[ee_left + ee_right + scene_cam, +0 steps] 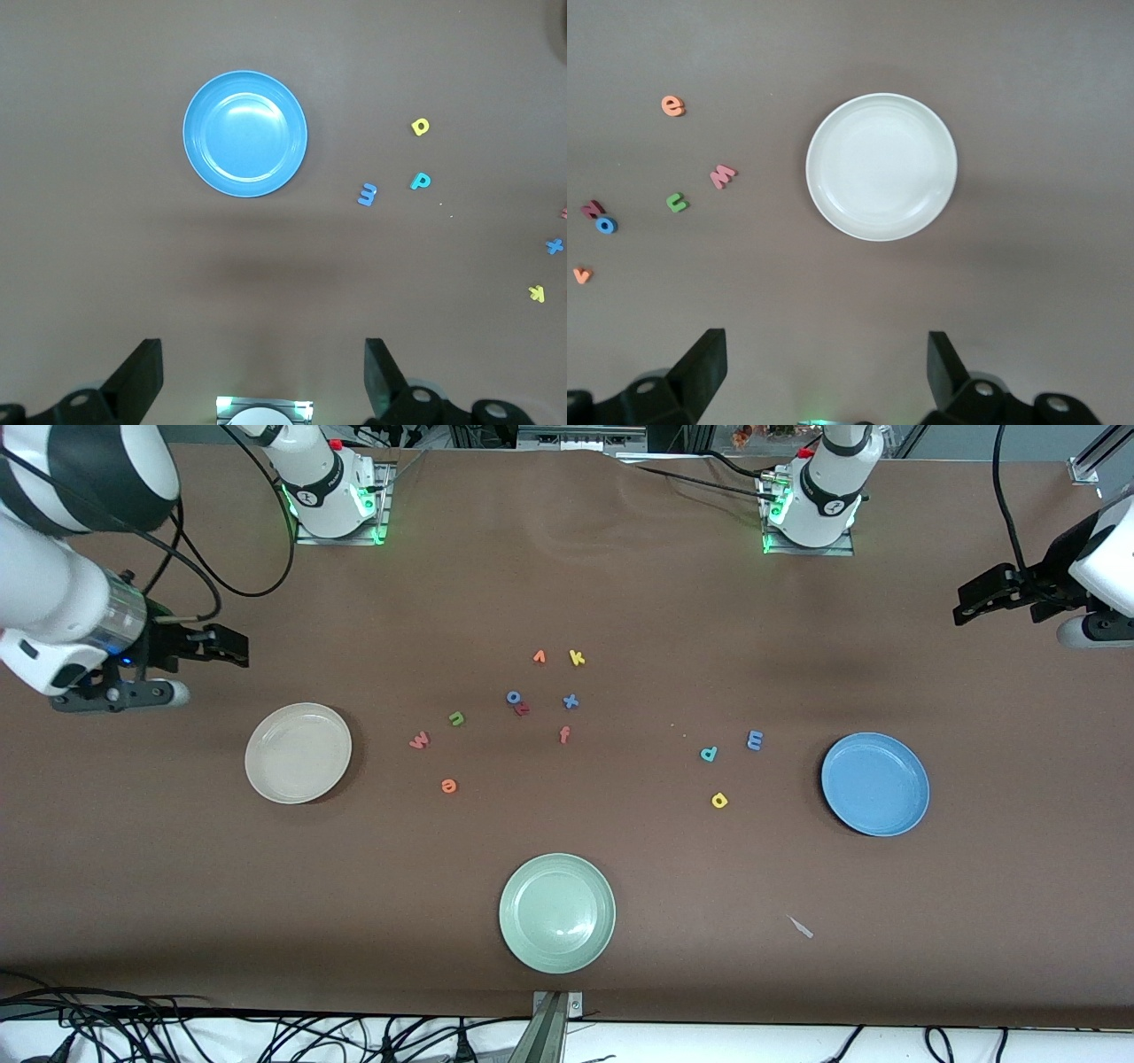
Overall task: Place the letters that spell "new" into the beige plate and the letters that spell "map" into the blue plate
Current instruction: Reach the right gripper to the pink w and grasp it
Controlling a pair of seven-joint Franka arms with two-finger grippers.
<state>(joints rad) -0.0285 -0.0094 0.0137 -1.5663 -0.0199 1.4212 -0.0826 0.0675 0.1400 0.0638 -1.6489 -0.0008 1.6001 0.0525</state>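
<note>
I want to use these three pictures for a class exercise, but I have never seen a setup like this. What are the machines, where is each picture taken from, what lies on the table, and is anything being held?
Two robot arms stand at a brown table. The wide picture looks down from across the table; the other two come from cameras on each arm's wrist. The left hand hangs open over the table near the blue plate; the right hand hangs open near the beige plate. Neither holds anything. A pale green plate lies nearest the camera. Small foam letters lie scattered: green n, orange e and pink w near the beige plate; blue m, teal p and yellow a near the blue one; the spare letters lie mid-table.
</note>
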